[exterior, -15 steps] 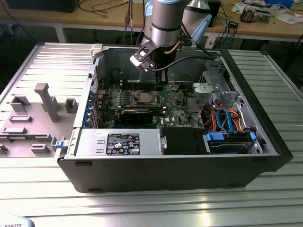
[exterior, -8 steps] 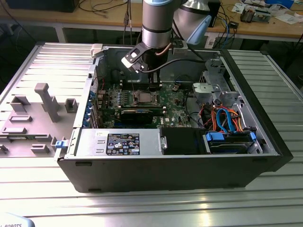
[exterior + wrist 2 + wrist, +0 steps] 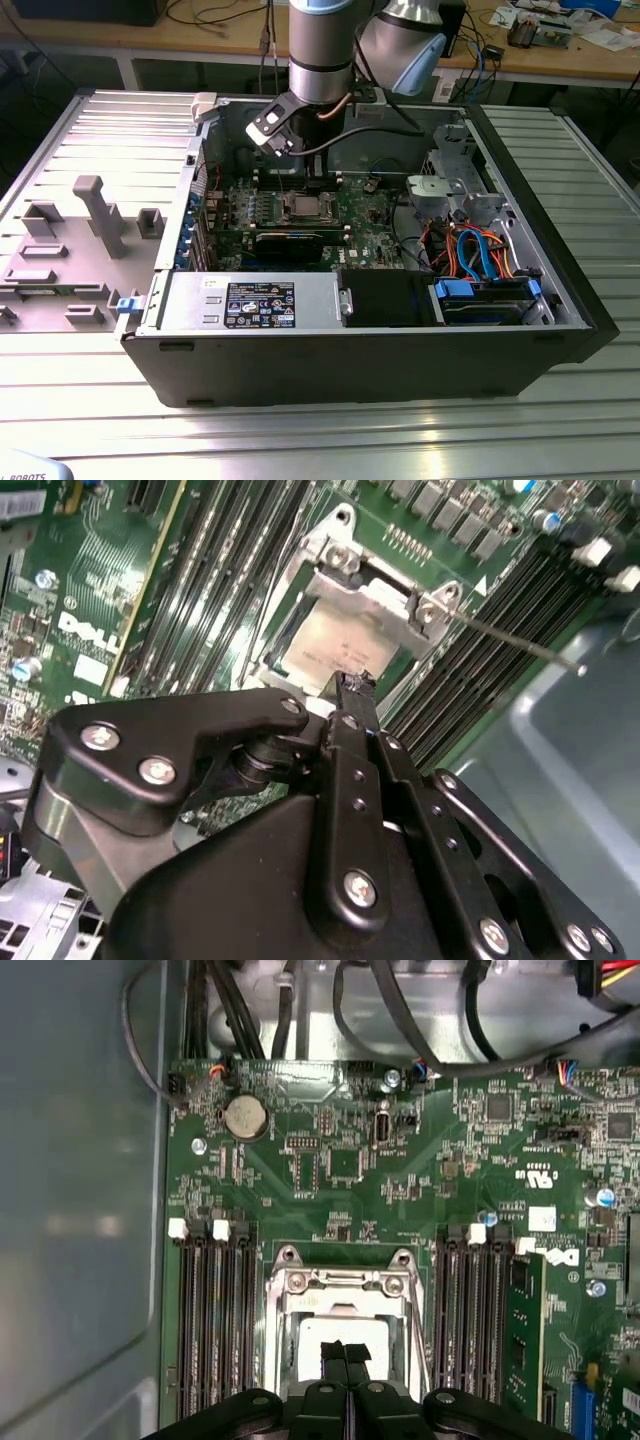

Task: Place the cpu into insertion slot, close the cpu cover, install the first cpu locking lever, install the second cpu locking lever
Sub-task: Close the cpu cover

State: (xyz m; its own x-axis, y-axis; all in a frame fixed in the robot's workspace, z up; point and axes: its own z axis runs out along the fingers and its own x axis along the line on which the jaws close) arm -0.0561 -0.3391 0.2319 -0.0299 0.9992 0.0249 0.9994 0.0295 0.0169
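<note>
Holding: the jaws are drawn together with nothing showing between them; the fingertips [image 3: 335,1358] are hovering above the cpu [image 3: 345,1328].
Cpu: it is lying flat in the slot [image 3: 303,207], on the board [image 3: 340,1160] inside the case [image 3: 350,360].
Cover: the cover [image 3: 343,1282] is looking lowered, framing the cpu through its window; I cannot tell whether it is fully seated.
Lever: a thin lever [image 3: 510,640] is sticking out free to one side in the second wrist view, so nothing is looking clamped yet.
Risk, pressing: the tips seem to be hovering above the chip; a push on one edge could be tilting it and bending socket pins.
Risk, snagging: the free lever is lying close to the fingers; a sideways drift could be catching it and lifting the cover.
Risk, neighbours: memory slots [image 3: 212,1320] are flanking the socket closely on both sides, leaving little slack.
Surface: the case is resting open on a ribbed metal desk [image 3: 300,440], with a grey fixture [image 3: 70,260] at the exterior view's left.
Room: a wooden worktop [image 3: 560,62] strewn with wires is running behind.
</note>
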